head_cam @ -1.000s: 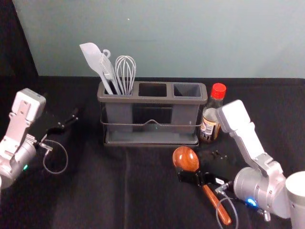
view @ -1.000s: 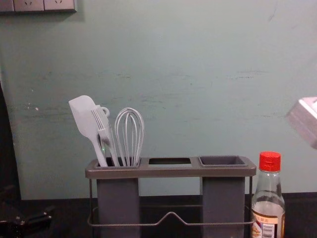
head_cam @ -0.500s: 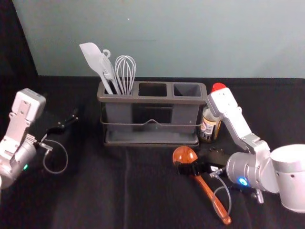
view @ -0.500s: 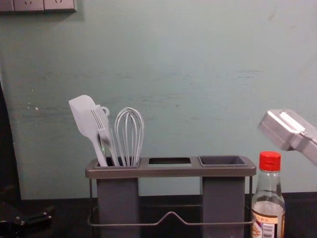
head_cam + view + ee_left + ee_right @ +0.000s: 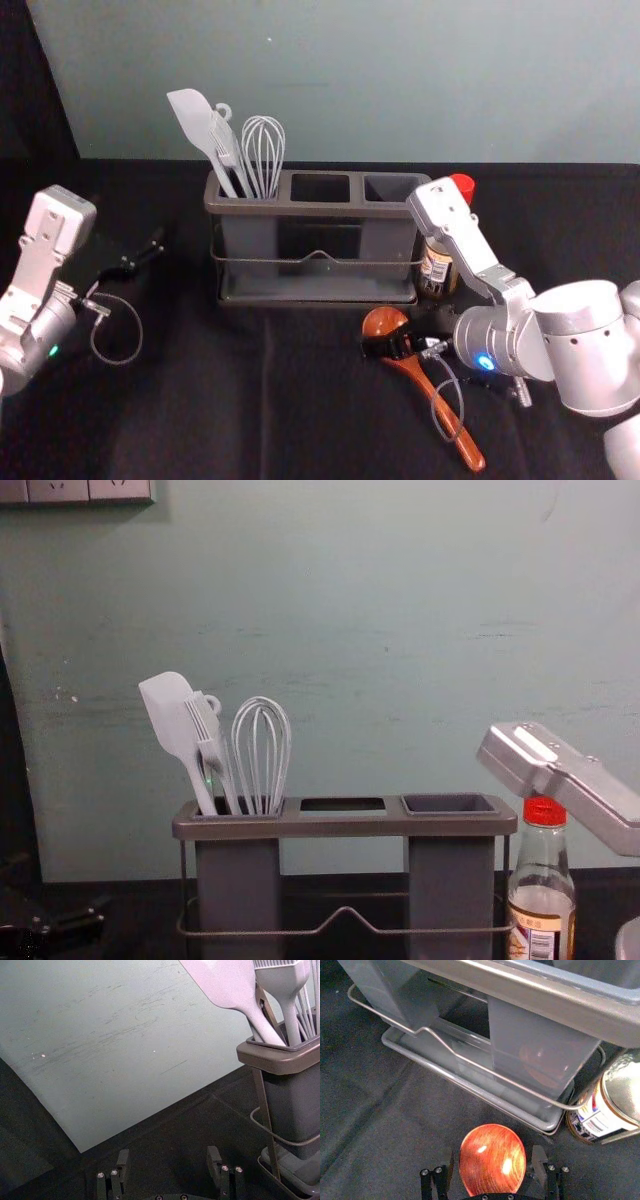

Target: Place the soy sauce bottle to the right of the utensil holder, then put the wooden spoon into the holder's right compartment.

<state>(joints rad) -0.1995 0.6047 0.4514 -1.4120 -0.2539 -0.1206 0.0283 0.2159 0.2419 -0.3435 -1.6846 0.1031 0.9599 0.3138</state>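
Closing unevenly, the spread right end effector (image 5: 495, 1155) at five o'clock could skid the wooden spoon (image 5: 441, 410); left one (image 5: 168, 1154) gapes at nine o'clock

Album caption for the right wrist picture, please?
The right gripper, open around a wooden spoon, near the utensil holder.

Left (image 5: 146, 254), right grippers (image 5: 391, 331) low; seemingly open

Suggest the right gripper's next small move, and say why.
Probably close the right gripper gently on the wooden spoon: its open fingers stand on either side of the bowl, and the soy sauce bottle stands to the right of the utensil holder, so the spoon seems next.
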